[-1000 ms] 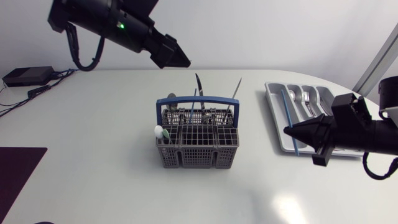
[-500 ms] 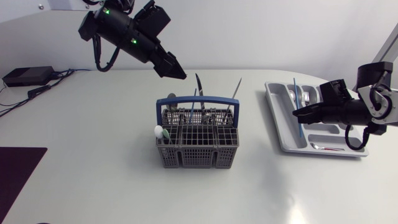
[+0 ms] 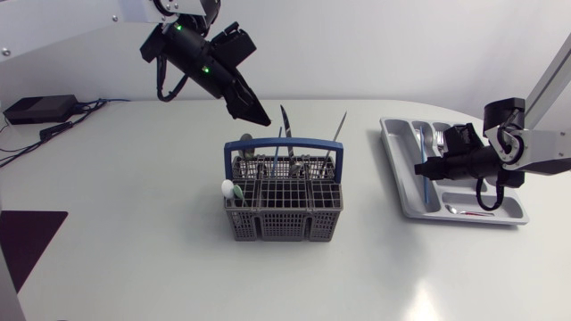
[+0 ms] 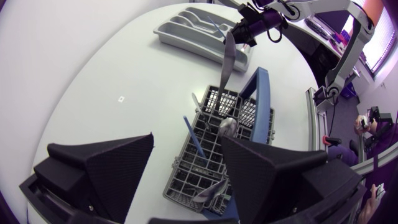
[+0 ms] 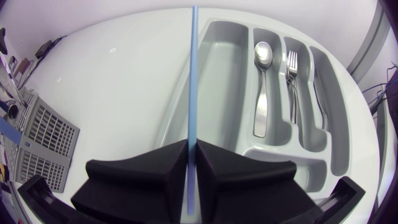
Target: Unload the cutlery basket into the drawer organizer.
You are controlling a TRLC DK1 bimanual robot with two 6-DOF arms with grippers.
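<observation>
My R gripper (image 5: 191,148), clamped on the blue stick (image 5: 193,74), has swung in from the near side & now holds it over the organizer's (image 3: 390,152) long left slot, ready to drop, I think. L gripper (image 3: 256,116), wide open, came down over the basket (image 3: 284,223) for the next piece.

The head view overlooks the table (image 3: 134,232), sharing the basket (image 4: 256,93) with the left wrist view, the tray (image 5: 227,93) with the right.

Cutlery basket (image 3: 283,223) mid-table, drawer organizer (image 3: 399,174) to its right, spoon (image 5: 261,87) and fork (image 5: 291,81) inside.
</observation>
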